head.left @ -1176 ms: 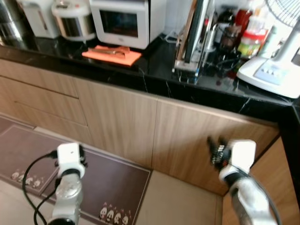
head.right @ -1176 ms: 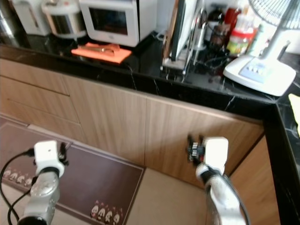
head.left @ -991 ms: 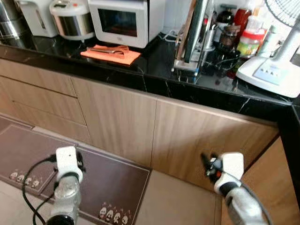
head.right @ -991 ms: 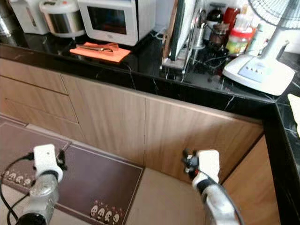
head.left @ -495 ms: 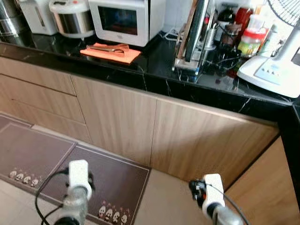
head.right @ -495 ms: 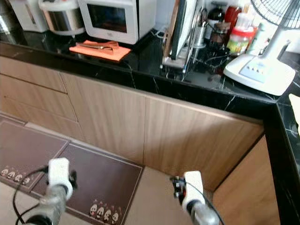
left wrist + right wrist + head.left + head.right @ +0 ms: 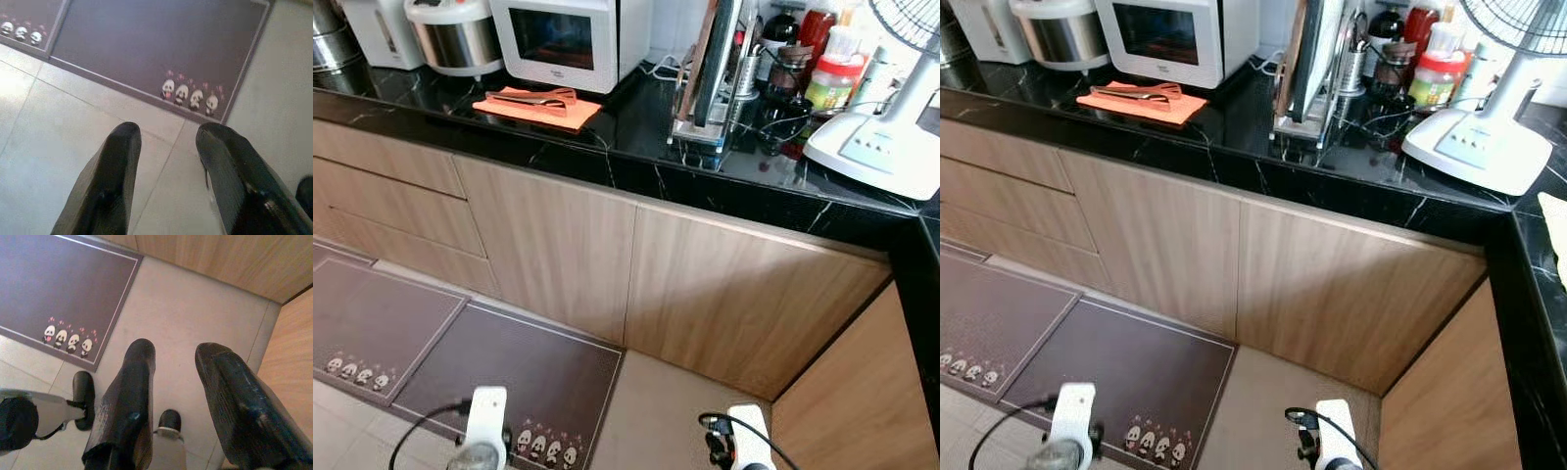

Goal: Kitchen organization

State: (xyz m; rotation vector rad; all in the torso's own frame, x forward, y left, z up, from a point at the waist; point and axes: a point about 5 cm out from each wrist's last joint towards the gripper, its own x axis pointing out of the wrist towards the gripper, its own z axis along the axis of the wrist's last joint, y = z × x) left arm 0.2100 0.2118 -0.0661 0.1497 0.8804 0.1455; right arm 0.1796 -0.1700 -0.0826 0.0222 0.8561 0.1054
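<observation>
Kitchen counter of black marble is running across the upper part of the head views, well above both grippers. Left gripper is hanging low over the pale floor tiles, its two black fingers parted with nothing between them, pointing toward the edge of a brown panda-print mat. Right gripper is likewise hanging with fingers spread and empty, above the beige floor beside the wooden cabinet doors. Farther out, on the counter, an orange cloth carrying tongs is lying in front of a white microwave. A rice cooker is standing to its left. A rack, bottles and jars and a white fan base are sitting toward the right corner.
</observation>
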